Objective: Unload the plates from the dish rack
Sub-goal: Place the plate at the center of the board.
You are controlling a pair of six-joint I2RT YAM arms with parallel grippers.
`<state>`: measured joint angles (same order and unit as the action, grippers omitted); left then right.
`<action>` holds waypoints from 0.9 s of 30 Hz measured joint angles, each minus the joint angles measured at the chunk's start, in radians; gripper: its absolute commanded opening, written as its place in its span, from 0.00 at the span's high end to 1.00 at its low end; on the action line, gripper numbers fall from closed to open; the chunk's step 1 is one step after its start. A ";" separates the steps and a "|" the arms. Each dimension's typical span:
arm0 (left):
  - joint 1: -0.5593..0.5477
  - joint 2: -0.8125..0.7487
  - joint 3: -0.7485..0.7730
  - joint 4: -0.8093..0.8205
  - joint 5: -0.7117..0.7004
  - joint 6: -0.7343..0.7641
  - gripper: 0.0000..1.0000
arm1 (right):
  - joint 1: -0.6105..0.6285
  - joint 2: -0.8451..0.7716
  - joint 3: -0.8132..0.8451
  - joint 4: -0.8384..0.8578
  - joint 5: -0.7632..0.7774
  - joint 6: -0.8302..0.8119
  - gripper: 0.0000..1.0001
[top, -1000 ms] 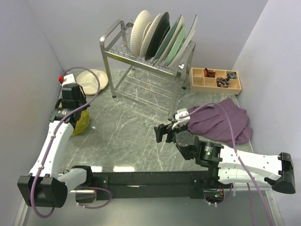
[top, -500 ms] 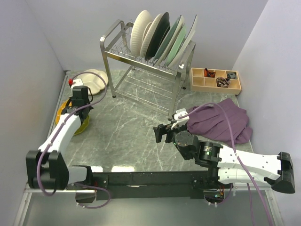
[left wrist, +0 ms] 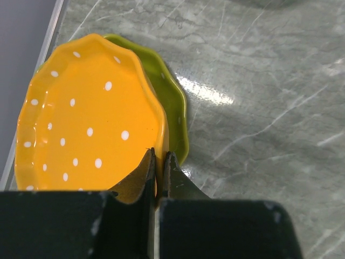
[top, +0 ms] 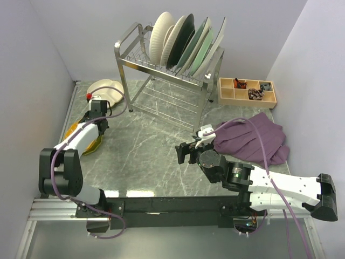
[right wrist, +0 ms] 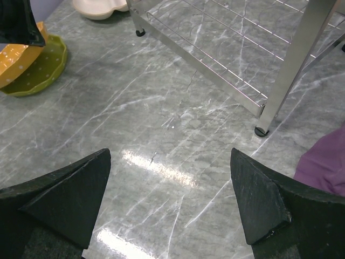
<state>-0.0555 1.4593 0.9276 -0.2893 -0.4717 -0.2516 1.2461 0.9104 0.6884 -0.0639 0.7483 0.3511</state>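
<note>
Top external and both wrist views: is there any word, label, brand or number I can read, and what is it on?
None: no text can be read in any view.
The orange-yellow plate bears only white dots.
The dish rack, the plates standing in it, the wooden tray and the purple cloth show no lettering.
Any finer marks are too small to tell.

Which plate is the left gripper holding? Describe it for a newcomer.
From the dish rack, look to the left edge of the table, where two scalloped plates overlap. The left gripper pinches the rim of the upper one. That orange-yellow plate has white dots; the green plate lies beneath it.
</note>
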 measured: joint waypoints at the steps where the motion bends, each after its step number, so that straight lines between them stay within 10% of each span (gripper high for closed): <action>1: 0.000 0.008 0.000 0.001 -0.005 0.004 0.99 | 0.000 0.000 0.000 0.000 0.000 -0.001 0.03; 27: 0.001 0.131 0.070 0.016 0.014 0.030 0.74 | 0.000 0.000 0.000 0.000 0.000 -0.001 0.03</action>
<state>-0.0544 1.5906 0.9974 -0.2737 -0.4576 -0.2218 1.2461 0.9104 0.6884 -0.0643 0.7483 0.3500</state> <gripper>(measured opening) 0.256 0.972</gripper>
